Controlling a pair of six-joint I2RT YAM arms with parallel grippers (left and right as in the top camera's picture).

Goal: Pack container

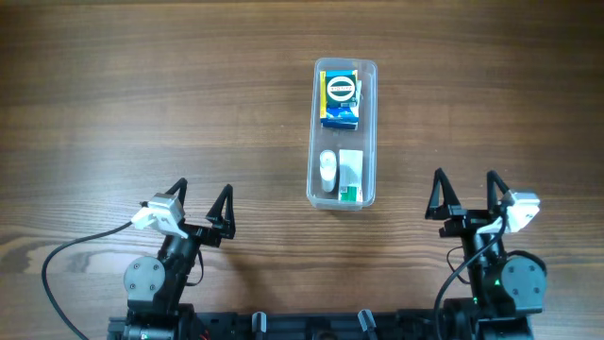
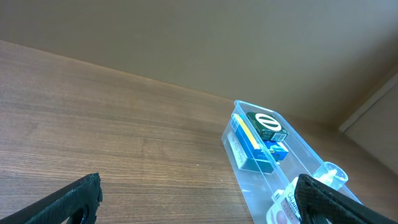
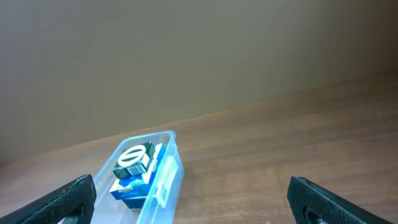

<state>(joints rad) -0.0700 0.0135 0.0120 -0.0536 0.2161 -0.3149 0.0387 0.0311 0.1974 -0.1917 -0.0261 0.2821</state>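
The long clear container point(image 1: 370, 132) lies on the wooden table at centre. At its far end a dark green box point(image 1: 340, 88) sits on a blue box point(image 1: 340, 117). At its near end are a small clear bottle point(image 1: 327, 170) and a white-and-green box point(image 1: 351, 176). The container also shows in the left wrist view point(image 2: 292, 138) and the right wrist view point(image 3: 169, 177). My left gripper point(image 1: 200, 202) is open and empty near the front left. My right gripper point(image 1: 465, 193) is open and empty near the front right. Both are apart from the container.
The wooden table point(image 1: 142, 104) stretches around the container. A plain beige wall point(image 3: 186, 56) stands behind the table. Cables run from both arm bases at the front edge.
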